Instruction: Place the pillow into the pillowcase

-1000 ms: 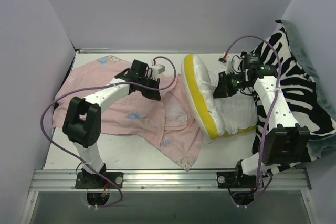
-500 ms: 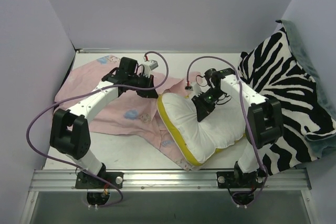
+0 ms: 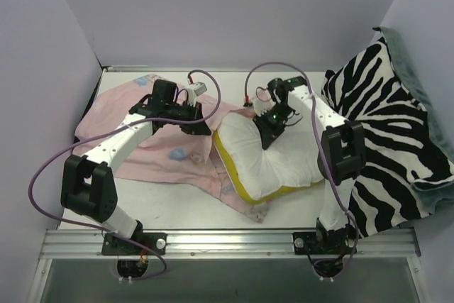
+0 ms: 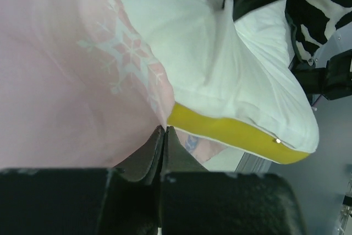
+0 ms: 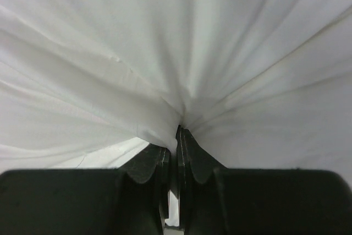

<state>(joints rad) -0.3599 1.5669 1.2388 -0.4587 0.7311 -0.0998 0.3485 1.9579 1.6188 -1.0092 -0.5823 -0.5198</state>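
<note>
Whereas the pillow (image 3: 273, 164) stood on edge in the upper right-centre of the top view 1 s ago, next to the blanket (image 3: 397, 125), it now lies flat in mid-frame. Its yellow band faces lower left and overlaps the right-hand edge of the case (image 3: 135, 115). R gripper (image 3: 268, 135) hauled it over. Wrist cam shows that gripper (image 5: 177, 133) closed on a pinch of white cover, w/ creases fanning out from the grip. Over the last 0.5 s the pillow barely shifted, just a nudge toward frame top.

L gripper (image 3: 201, 129) has risen somewhat across the three times and sits at the case's right-hand edge, just left of the pillow. Its own cam shows the L gripper (image 4: 164, 133) clamped tight on a pink fold, w/ the pillow's (image 4: 236, 75) yellow band just past the tips. Can't tell if it has one layer or both.

The case lies pink side up over the left half of the table (image 3: 177, 200).

Meaning: the carry-over looks done, since pillow and case now meet. Insertion hasn't started, though: no open mouth shows, and the pillow rests on the case edge, not inside it. Prob. next is for L to lift its fold to open a gap while R feeds a corner in. Risk: R's pinch is on the top face, so a push may bunch the cover rather than slide the bulk.
</note>
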